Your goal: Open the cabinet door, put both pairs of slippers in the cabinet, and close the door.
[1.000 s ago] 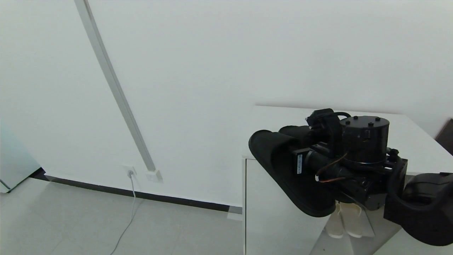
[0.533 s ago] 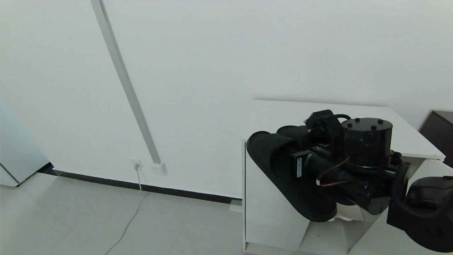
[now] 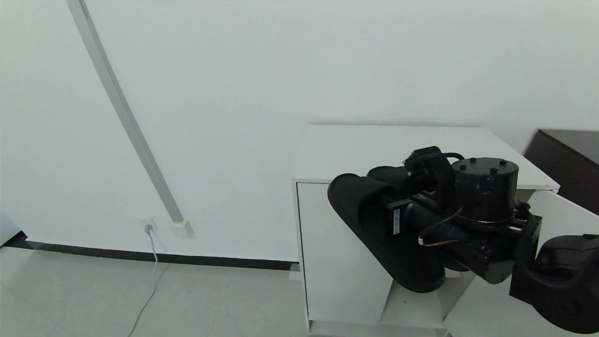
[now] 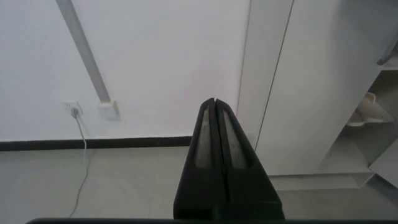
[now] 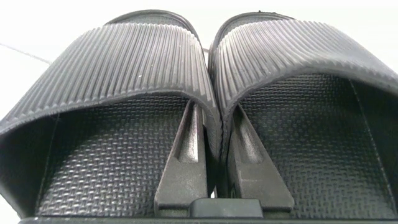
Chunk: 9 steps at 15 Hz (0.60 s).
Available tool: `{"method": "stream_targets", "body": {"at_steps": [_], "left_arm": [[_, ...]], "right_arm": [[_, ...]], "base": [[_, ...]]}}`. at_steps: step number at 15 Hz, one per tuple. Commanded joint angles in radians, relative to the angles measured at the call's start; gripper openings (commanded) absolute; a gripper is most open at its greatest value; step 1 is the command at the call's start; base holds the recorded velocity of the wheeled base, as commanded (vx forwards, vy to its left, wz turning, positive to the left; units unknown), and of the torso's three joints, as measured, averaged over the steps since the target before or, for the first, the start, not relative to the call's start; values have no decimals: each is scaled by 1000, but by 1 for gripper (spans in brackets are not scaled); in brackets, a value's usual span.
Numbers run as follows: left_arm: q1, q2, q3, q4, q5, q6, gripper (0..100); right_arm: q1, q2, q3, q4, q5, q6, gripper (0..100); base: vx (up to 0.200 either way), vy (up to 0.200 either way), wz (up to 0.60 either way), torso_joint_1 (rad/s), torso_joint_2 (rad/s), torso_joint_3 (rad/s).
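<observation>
Slippers, the black pair [image 3: 374, 224], hung tilted right of centre in the head view, in front of the white cabinet [image 3: 337, 243], with their upper end about level with the front edge of the cabinet's top. The right gripper [image 5: 216, 118] had one finger inside each strap and was closed down on the two inner strap walls pinched between them. The cabinet door [image 3: 561, 213] stood swung out at the lower right. The wrist camera on the other arm caught a pale slipper [image 4: 368, 107] lying on a shelf inside the open compartment. The left gripper [image 4: 214, 109] had its fingers pressed flat together, gripping nothing, near the cabinet's vertical corner edge. Open floor [image 3: 140, 295] spread across the lower left. A cord [image 3: 149, 276] dropped there from a wall socket [image 3: 147, 224], below a slanting wall duct [image 3: 121, 112]. Dark furniture [image 3: 568, 159] sat at the right edge.
</observation>
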State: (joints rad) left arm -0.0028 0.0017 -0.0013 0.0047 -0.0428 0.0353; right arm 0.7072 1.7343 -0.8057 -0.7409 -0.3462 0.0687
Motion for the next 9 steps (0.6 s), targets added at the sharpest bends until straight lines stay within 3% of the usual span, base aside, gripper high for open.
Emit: {"method": "stream_targets", "body": {"at_steps": [1, 9], "left_arm": [[1, 0, 0, 0, 0, 0, 0], [1, 0, 0, 0, 0, 0, 0]], "right_arm": [[0, 4, 0, 0, -1, 0, 0], [20, -19, 48, -109, 23, -61, 0]], "base": [[0, 0, 0, 0, 0, 0], [0, 0, 0, 0, 0, 0]]}}
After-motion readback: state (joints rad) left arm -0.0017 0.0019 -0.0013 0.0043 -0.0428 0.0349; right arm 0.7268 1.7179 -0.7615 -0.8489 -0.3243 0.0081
